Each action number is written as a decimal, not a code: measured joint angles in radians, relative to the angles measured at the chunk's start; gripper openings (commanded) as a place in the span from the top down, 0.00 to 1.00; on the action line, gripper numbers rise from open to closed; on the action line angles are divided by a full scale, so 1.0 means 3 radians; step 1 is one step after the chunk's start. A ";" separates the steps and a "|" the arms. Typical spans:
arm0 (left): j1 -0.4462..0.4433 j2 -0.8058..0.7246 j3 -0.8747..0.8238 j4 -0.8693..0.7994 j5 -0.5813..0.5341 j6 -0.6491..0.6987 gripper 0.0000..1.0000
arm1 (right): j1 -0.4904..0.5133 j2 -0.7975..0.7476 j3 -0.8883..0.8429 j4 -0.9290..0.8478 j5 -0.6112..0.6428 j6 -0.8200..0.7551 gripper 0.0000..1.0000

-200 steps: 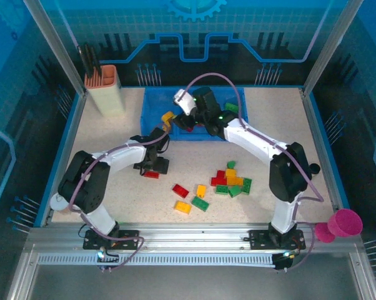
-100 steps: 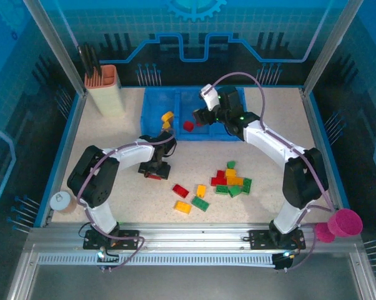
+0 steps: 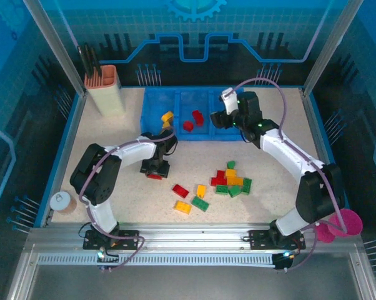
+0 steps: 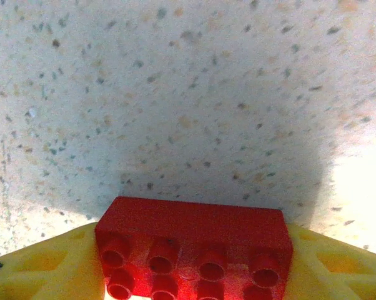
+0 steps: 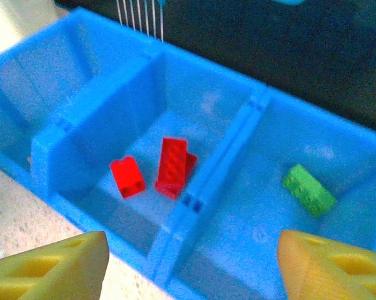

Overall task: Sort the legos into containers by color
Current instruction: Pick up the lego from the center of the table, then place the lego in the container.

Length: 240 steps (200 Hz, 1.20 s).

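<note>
**Blue tray** (image 3: 148, 103): three joined compartments, at the far middle of the bench (image 3: 107, 144). All places below are given from this tray.

- Left compartment: at least two yellow-orange bricks (image 3: 168, 117).
- Middle compartment: red bricks (image 5: 173, 164), a short one beside a longer one that lies over another.
- Right compartment: one green brick (image 5: 308, 189).
- Right hand (image 5: 188, 269): above the tray's near wall, about where the middle and right compartments meet. Its fingers are spread wide with nothing between them.
- Left hand (image 4: 194, 278): down on the bench, just in front of the left compartment. Its yellow fingers (image 4: 38, 269) are pressed against both ends of a red brick (image 4: 194, 231). This brick lies flat on the bench with its studs toward the wrist camera.
- Loose pile (image 3: 230, 180): red, yellow-orange and green bricks bunched together on the bench. It is in front of the right compartment and well apart from the tray.
- Group of four (image 3: 191, 198): one red, two yellow-orange and one green brick. It is in front of the middle compartment, farther from the tray than the pile.
- Beige-and-orange holder (image 3: 107, 90): upright, to the left of the tray.
- Pink cup (image 3: 344, 223): far off to the near right of the tray, past the bench's edge.
</note>
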 measured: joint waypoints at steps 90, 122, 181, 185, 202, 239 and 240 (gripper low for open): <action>-0.0100 0.0069 0.1690 -0.0272 0.0053 0.0151 0.56 | -0.0031 -0.0673 -0.0752 -0.0647 0.0061 0.0502 0.27; -0.0100 0.0467 0.2672 -0.0277 0.0080 0.0360 0.55 | -0.0031 -0.0908 -0.1031 -0.0965 -0.0014 0.0740 0.26; -0.0056 0.1807 0.4077 -0.0286 0.0085 0.0665 0.54 | -0.0031 -0.1311 -0.1385 -0.1485 -0.0080 0.1343 0.26; -0.0043 0.1898 0.4147 -0.0289 0.0090 0.0666 0.54 | -0.0031 -0.1330 -0.1399 -0.1513 -0.0092 0.1380 0.26; 0.0010 0.2178 0.4365 -0.0320 0.0103 0.0666 0.54 | -0.0031 -0.1392 -0.1481 -0.1603 -0.0144 0.1554 0.26; 0.0125 0.2420 0.4499 -0.0323 0.0172 0.0649 0.52 | -0.0031 -0.1572 -0.1715 -0.1798 -0.0163 0.1874 0.25; 0.0125 0.2421 0.4500 -0.0323 0.0177 0.0647 0.52 | -0.0031 -0.1575 -0.1718 -0.1806 -0.0163 0.1881 0.25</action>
